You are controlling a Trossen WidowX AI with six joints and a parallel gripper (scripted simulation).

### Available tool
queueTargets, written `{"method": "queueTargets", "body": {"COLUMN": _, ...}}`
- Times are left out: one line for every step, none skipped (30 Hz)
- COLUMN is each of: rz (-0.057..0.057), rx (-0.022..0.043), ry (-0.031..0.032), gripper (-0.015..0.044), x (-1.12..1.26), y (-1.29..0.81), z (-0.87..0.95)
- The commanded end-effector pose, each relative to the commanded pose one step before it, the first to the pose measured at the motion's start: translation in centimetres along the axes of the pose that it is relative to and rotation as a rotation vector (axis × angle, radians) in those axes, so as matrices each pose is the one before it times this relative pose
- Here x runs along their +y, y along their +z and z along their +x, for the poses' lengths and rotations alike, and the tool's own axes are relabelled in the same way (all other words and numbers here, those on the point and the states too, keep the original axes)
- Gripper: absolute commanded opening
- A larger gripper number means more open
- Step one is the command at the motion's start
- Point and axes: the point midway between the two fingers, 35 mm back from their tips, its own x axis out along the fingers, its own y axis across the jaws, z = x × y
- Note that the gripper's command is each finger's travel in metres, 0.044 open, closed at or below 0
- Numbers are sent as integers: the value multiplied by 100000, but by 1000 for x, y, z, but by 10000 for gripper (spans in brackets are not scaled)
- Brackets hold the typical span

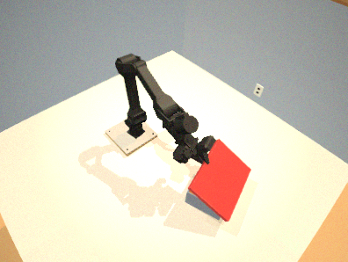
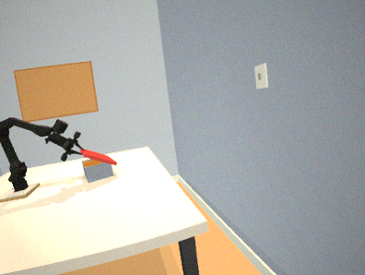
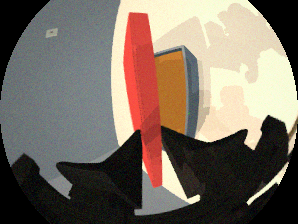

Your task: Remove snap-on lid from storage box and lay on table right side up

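Top view: black parallel-jaw gripper (image 1: 206, 151) clamped on the near edge of the flat red rectangular snap-on lid (image 1: 221, 178), on the side facing the arm's pale square base plate (image 1: 115, 135). Lid tilted — gripped edge raised, far edge low over the grey-blue storage box (image 1: 196, 200), of which only a corner peeks out beneath. White table top (image 1: 66, 220) under everything.

Exterior view: lid (image 2: 99, 157) slanting down away from the gripper (image 2: 79, 149), its far tip at or just above the box's far rim; whether touching there, cannot tell. Box (image 2: 98, 172) upright on the table (image 2: 115, 217), orange interior showing under the lifted edge.

Wrist view: lid (image 3: 144, 103) seen edge-on, pinched between the dark fingers, with the box opening (image 3: 174, 90) just beside it, orange inside a blue-grey rim.

Risks, judged from this pose: far edge possibly latched to the rim, so a further pull could drag or tip the box. Grip sits on a thin edge only — a slip or a swing of the panel in the jaws likely if lifted fast. Steep tilt also raises the chance of the lid landing on edge or flipping instead of lying flat, right side up.
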Motion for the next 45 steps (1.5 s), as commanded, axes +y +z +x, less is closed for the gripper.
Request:
{"method": "queueTargets", "body": {"rz": 144, "rx": -452, "ry": 902, "gripper": 0, "x": 994, "y": 78, "z": -107}}
{"method": "queueTargets", "body": {"rz": 0, "rx": 0, "ry": 8, "gripper": 0, "x": 165, "y": 0, "z": -9}}
{"method": "queueTargets", "body": {"rz": 0, "rx": 0, "ry": 8, "gripper": 0, "x": 166, "y": 0, "z": -8}}
{"method": "queueTargets", "body": {"rz": 0, "rx": 0, "ry": 8, "gripper": 0, "x": 167, "y": 0, "z": -7}}
{"method": "queueTargets", "body": {"rz": 0, "rx": 0, "ry": 8, "gripper": 0, "x": 167, "y": 0, "z": -7}}
{"method": "queueTargets", "body": {"rz": 0, "rx": 0, "ry": 8, "gripper": 0, "x": 167, "y": 0, "z": -7}}
{"method": "queueTargets", "body": {"rz": 0, "rx": 0, "ry": 8, "gripper": 0, "x": 167, "y": 0, "z": -7}}
{"method": "queueTargets", "body": {"rz": 0, "rx": 0, "ry": 9, "gripper": 0, "x": 168, "y": 0, "z": -5}}
{"method": "queueTargets", "body": {"rz": 0, "rx": 0, "ry": 9, "gripper": 0, "x": 170, "y": 0, "z": -3}}
{"method": "queueTargets", "body": {"rz": 0, "rx": 0, "ry": 9, "gripper": 0, "x": 172, "y": 0, "z": -2}}
{"method": "queueTargets", "body": {"rz": 0, "rx": 0, "ry": 9, "gripper": 0, "x": 173, "y": 0, "z": 0}}
{"method": "queueTargets", "body": {"rz": 0, "rx": 0, "ry": 9, "gripper": 0, "x": 175, "y": 0, "z": 2}}
{"method": "queueTargets", "body": {"rz": 0, "rx": 0, "ry": 10, "gripper": 0, "x": 177, "y": 0, "z": 5}}
{"method": "queueTargets", "body": {"rz": 0, "rx": 0, "ry": 10, "gripper": 0, "x": 180, "y": 0, "z": 8}}
{"method": "queueTargets", "body": {"rz": 0, "rx": 0, "ry": 10, "gripper": 0, "x": 182, "y": 0, "z": 11}}
{"method": "queueTargets", "body": {"rz": 0, "rx": 0, "ry": 11, "gripper": 0, "x": 185, "y": 0, "z": 14}}
{"method": "queueTargets", "body": {"rz": 0, "rx": 0, "ry": 10, "gripper": 0, "x": 183, "y": 0, "z": 10}}
{"method": "queueTargets", "body": {"rz": 0, "rx": 0, "ry": 11, "gripper": 0, "x": 187, "y": 0, "z": 17}}
{"method": "queueTargets", "body": {"rz": 0, "rx": 1, "ry": 13, "gripper": 0, "x": 206, "y": -1, "z": 39}}
{"method": "queueTargets", "body": {"rz": 0, "rx": 0, "ry": 7, "gripper": 0, "x": 159, "y": 0, "z": -23}}
{"method": "queueTargets", "body": {"rz": 0, "rx": 0, "ry": 2, "gripper": 0, "x": 118, "y": 0, "z": -57}}
{"method": "queueTargets", "body": {"rz": 0, "rx": 0, "ry": 1, "gripper": 0, "x": 107, "y": 0, "z": -68}}
{"method": "queueTargets", "body": {"rz": 0, "rx": 0, "ry": 1, "gripper": 0, "x": 106, "y": 0, "z": -73}}
{"method": "queueTargets", "body": {"rz": 0, "rx": 0, "ry": 1, "gripper": 0, "x": 106, "y": 0, "z": -75}}
{"method": "queueTargets", "body": {"rz": 0, "rx": 0, "ry": 1, "gripper": 0, "x": 106, "y": 0, "z": -76}}
{"method": "queueTargets", "body": {"rz": 0, "rx": 0, "ry": 0, "gripper": 0, "x": 104, "y": 0, "z": -79}}
{"method": "queueTargets", "body": {"rz": 0, "rx": 0, "ry": 0, "gripper": 0, "x": 100, "y": 0, "z": -83}}
{"method": "queueTargets", "body": {"rz": 0, "rx": 0, "ry": 0, "gripper": 0, "x": 97, "y": 0, "z": -86}}
{"method": "queueTargets", "body": {"rz": 0, "rx": 0, "ry": -1, "gripper": 0, "x": 97, "y": 0, "z": -87}}
{"method": "queueTargets", "body": {"rz": 0, "rx": 0, "ry": 0, "gripper": 0, "x": 97, "y": 0, "z": -86}}
{"method": "queueTargets", "body": {"rz": 0, "rx": 0, "ry": 0, "gripper": 0, "x": 99, "y": 0, "z": -84}}
{"method": "queueTargets", "body": {"rz": 0, "rx": 0, "ry": 0, "gripper": 0, "x": 102, "y": 0, "z": -82}}
{"method": "queueTargets", "body": {"rz": 0, "rx": 0, "ry": 0, "gripper": 0, "x": 104, "y": 0, "z": -79}}
{"method": "queueTargets", "body": {"rz": 0, "rx": 0, "ry": 0, "gripper": 0, "x": 101, "y": 0, "z": -82}}
{"method": "queueTargets", "body": {"rz": 0, "rx": 0, "ry": 0, "gripper": 0, "x": 100, "y": 0, "z": -83}}
{"method": "queueTargets", "body": {"rz": 0, "rx": 0, "ry": 0, "gripper": 0, "x": 100, "y": 0, "z": -83}}
{"method": "queueTargets", "body": {"rz": 0, "rx": 0, "ry": 0, "gripper": 0, "x": 100, "y": 0, "z": -83}}
{"method": "queueTargets", "body": {"rz": 0, "rx": 0, "ry": 0, "gripper": 0, "x": 100, "y": 0, "z": -84}}
{"method": "queueTargets", "body": {"rz": 0, "rx": 0, "ry": 0, "gripper": 0, "x": 100, "y": 0, "z": -84}}
{"method": "queueTargets", "body": {"rz": 0, "rx": 0, "ry": 0, "gripper": 0, "x": 100, "y": 0, "z": -84}}
{"method": "queueTargets", "body": {"rz": 0, "rx": 0, "ry": 0, "gripper": 0, "x": 100, "y": 0, "z": -84}}
{"method": "queueTargets", "body": {"rz": 0, "rx": 0, "ry": 0, "gripper": 0, "x": 100, "y": 0, "z": -84}}
{"method": "queueTargets", "body": {"rz": 0, "rx": 0, "ry": 0, "gripper": 0, "x": 100, "y": 0, "z": -84}}
{"method": "queueTargets", "body": {"rz": 0, "rx": 0, "ry": 0, "gripper": 0, "x": 100, "y": 0, "z": -84}}
{"method": "queueTargets", "body": {"rz": 0, "rx": 0, "ry": 0, "gripper": 0, "x": 100, "y": 0, "z": -84}}
